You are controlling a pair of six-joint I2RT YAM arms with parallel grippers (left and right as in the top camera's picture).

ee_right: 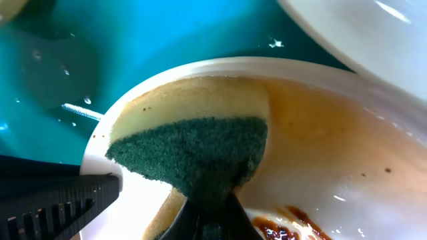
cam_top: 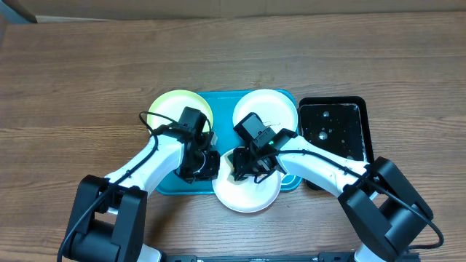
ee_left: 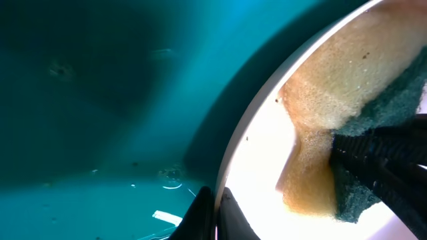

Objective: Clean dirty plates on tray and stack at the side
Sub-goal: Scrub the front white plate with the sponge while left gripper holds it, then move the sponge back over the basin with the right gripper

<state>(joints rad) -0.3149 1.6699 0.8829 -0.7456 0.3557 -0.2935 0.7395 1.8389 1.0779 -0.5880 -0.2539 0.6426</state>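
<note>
The teal tray (cam_top: 224,104) holds a pale yellow-green plate (cam_top: 169,107) at its left and a white plate (cam_top: 271,109) at its right. A second white plate (cam_top: 247,196) overhangs the tray's front edge. My left gripper (ee_left: 215,208) is shut on that front plate's rim (ee_left: 248,137). My right gripper (ee_right: 212,217) is shut on a yellow and green sponge (ee_right: 193,140) pressed on the front plate (ee_right: 347,153). Brown smears (ee_right: 287,223) lie on the plate next to the sponge. The sponge (ee_left: 333,113) also shows in the left wrist view.
A narrow black tub (cam_top: 333,129) with wet spots stands right of the tray. The wooden table (cam_top: 80,73) surrounds everything. Both arms cross the tray's front half.
</note>
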